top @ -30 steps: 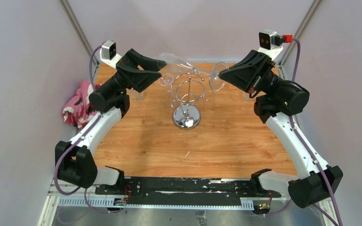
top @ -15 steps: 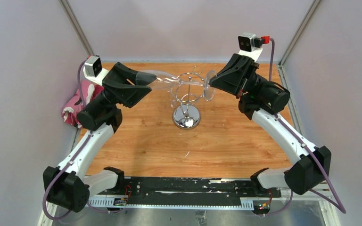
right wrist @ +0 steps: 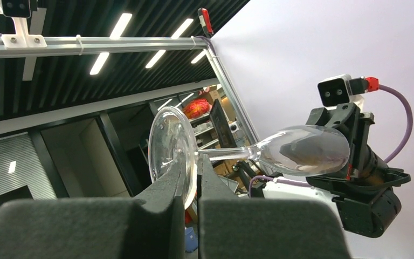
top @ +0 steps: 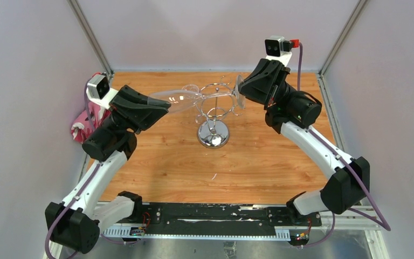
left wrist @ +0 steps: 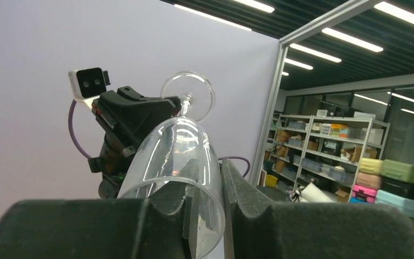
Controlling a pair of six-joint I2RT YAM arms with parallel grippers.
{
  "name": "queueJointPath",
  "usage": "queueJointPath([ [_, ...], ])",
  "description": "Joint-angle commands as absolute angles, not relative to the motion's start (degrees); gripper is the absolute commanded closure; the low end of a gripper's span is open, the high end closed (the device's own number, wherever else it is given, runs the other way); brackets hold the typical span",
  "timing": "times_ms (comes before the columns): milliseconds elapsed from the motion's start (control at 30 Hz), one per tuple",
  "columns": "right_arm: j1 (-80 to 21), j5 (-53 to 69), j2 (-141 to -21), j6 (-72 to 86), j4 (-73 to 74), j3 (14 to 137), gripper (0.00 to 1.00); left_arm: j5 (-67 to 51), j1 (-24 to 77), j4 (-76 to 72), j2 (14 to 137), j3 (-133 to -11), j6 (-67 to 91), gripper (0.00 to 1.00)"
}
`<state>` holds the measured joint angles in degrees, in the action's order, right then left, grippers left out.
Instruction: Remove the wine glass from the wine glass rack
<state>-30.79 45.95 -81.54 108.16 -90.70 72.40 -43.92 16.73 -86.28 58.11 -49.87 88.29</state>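
The wine glass (top: 186, 99) lies on its side in the air well clear of the wine glass rack (top: 213, 135), near the middle of the far edge of the table (top: 269, 162). It is spanned between both arms, so neither end can sag. The right gripper (top: 241, 90) is pressed tight on the foot, and the left gripper (top: 160, 106) has its fingers (left wrist: 248, 210) astride the bowl's wall at the rim, though I cannot tell whether they truly pinch. The rack's curled hooks sit far below the stem and are no near snag, while a pink cloth (top: 86, 123) lies at the left edge, well apart.
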Motion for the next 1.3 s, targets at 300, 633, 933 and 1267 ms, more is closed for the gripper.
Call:
queueJointPath([
  [300,-31.33,54.08,-83.77,95.21,-80.27,68.20,0.47,-41.01,19.78,-49.95,43.86,-52.73,64.23,1.00],
  [633,-24.56,52.24,-78.58,93.58,-77.26,59.86,0.31,-17.46,19.78,18.19,40.52,-84.84,28.94,1.00],
  [933,-12.36,54.29,-74.46,95.99,-77.40,53.18,0.31,18.28,19.78,66.57,62.26,-123.96,14.17,1.00],
  [1267,-6.39,59.74,-65.92,66.91,-32.79,59.61,0.31,24.55,19.78,78.34,66.43,-110.91,14.52,1.00],
])
